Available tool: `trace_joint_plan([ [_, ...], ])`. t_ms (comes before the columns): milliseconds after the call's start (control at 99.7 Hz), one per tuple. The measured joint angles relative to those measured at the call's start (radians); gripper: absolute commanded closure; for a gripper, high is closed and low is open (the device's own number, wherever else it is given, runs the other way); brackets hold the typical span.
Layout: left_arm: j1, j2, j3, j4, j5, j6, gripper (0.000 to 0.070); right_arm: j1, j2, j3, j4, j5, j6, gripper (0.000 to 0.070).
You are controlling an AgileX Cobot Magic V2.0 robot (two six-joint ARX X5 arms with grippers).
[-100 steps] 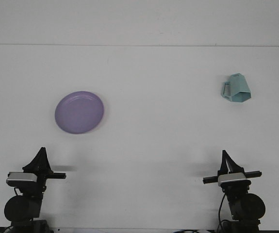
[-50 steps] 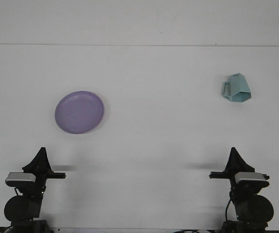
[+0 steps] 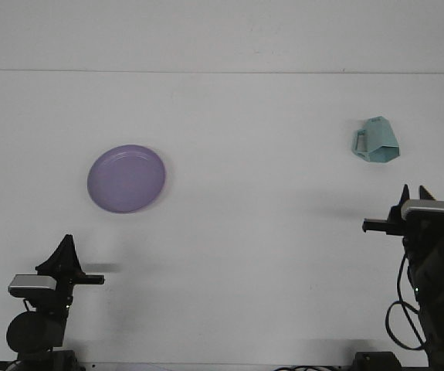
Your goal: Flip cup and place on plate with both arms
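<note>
- Cup [image 3: 377,141]: teal, with angular sides, lying tipped on the right far part of the table, its handle toward the left; nothing touches it.
- Plate [image 3: 127,178]: purple, round, flat on the left side of the table, well apart from the cup.
- Table [image 3: 252,232]: plain white and matte, filling nearly the whole view; a thin seam runs across the far edge, with a pale wall or board beyond it.
- Right gripper [image 3: 415,191]: raised at the right edge, below the cup, two finger tips showing with a gap between them, released and holding nothing.
- Left gripper [image 3: 66,246]: low at the left, below the plate, fingers pressed into one point, clenched on nothing.
- No readable writing or brand shows anywhere.
</note>
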Motion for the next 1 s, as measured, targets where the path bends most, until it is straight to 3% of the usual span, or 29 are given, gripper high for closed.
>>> trace_joint_plan([
  [261, 0.0, 0.0, 0.0, 0.0, 0.0, -0.007, 0.0687, -0.083, 0.219, -0.001, 0.142, -0.002, -0.175, 0.0175],
  [371, 0.0, 0.0, 0.0, 0.0, 0.0, -0.011, 0.0687, -0.121, 0.317, -0.003, 0.221, -0.039, -0.217, 0.0175],
  [762, 0.0, 0.0, 0.0, 0.0, 0.0, -0.015, 0.0688, -0.346, 0.632, -0.045, 0.54, -0.316, -0.227, 0.0175],
  [1003, 0.0, 0.0, 0.0, 0.0, 0.0, -0.015, 0.0687, -0.389, 0.85, -0.045, 0.78, -0.334, -0.225, 0.0175],
])
